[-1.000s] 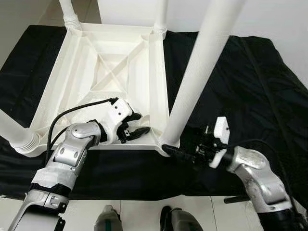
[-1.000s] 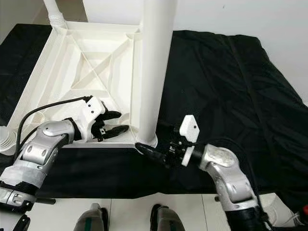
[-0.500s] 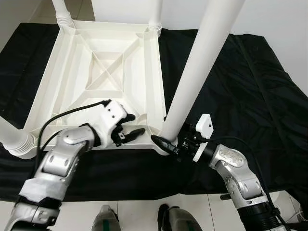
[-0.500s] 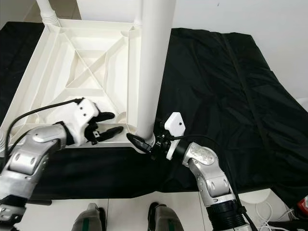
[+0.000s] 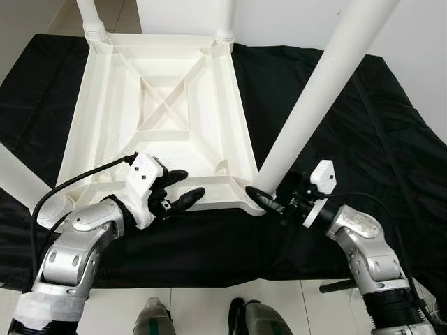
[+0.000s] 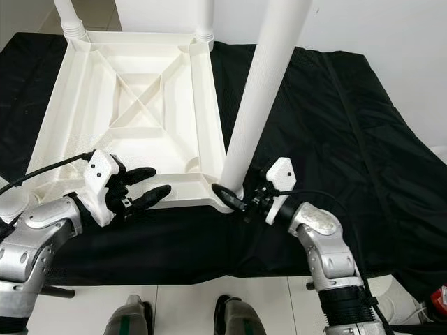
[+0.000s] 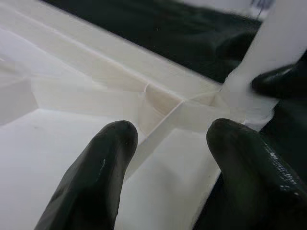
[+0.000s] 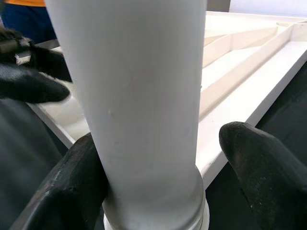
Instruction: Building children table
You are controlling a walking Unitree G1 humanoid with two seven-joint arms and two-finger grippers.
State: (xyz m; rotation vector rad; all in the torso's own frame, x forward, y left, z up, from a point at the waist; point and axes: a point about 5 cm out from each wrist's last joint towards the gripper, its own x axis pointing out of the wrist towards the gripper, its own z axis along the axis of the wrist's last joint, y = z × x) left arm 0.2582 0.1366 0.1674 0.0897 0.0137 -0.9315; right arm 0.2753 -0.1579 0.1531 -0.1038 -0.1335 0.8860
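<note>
A white plastic children's table (image 5: 160, 105) lies upside down on a black cloth (image 5: 363, 118), its legs pointing up. My right gripper (image 5: 269, 202) is at the base of the near right leg (image 5: 314, 105), by the table's near right corner. Its fingers straddle that leg (image 8: 139, 96): one finger (image 8: 72, 187) touches it, the other (image 8: 259, 163) stands off with a gap. My left gripper (image 5: 183, 188) is open at the table's near rim (image 7: 163, 134), one finger inside the rim and one outside. It holds nothing.
Three more legs stand at the far left (image 5: 91, 17), far right (image 5: 225, 21) and near left (image 5: 21, 181) corners. The cloth's front edge meets the white floor by my feet (image 5: 154, 321). A white wall rises behind.
The view has shifted. My left gripper now sits farther along the near rim from the near right corner. My right gripper stays at the base of the leg.
</note>
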